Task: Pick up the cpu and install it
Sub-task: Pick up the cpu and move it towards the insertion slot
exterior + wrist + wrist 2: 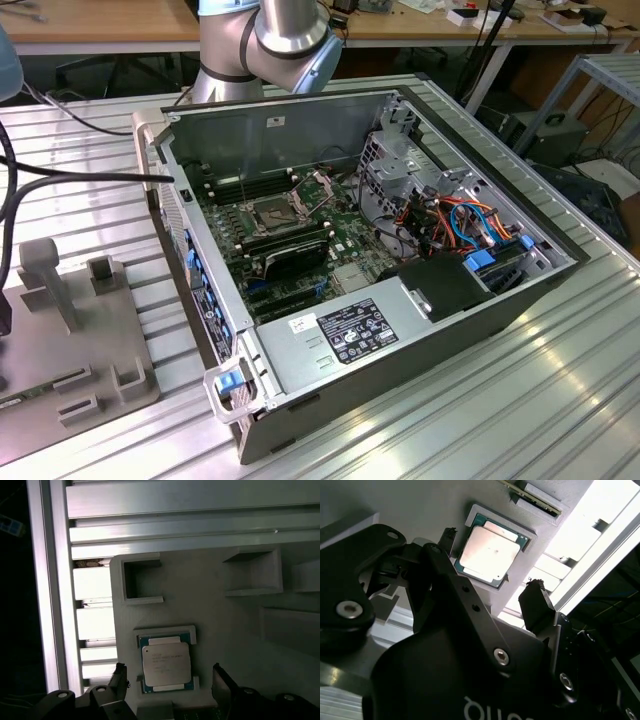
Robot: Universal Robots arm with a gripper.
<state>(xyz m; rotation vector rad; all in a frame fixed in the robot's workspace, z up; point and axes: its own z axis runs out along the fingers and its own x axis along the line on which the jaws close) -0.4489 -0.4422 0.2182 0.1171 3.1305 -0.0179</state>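
Much of the arm (285, 40) is cut off in the exterior view: I see its silver and grey-blue joint at the top edge, behind the open computer case (270, 130), and the rest leaves the picture. The grey holder plate (100, 350) on the aluminium table (480, 420) is also cut by the exterior view's left edge. In the second wrist view the black body of the gripper (492, 560) covers the lower half, so the plate under it is hidden there.

The gripper points down at the holder plate (215, 630), well apart from the case. Its two black fingers (220, 680) stand wide apart and nothing is between their pads.

The cpu (166, 663) lies flat in a shallow square recess of the plate, silver top up, with a green border around it. In both wrist views it sits between the two fingers (537, 605), with a gap at each side, so they do not touch the cpu (489, 555). I cannot tell how high the fingertips are above the chip. The dark square socket (272, 212) on the board inside the case has no chip in it.
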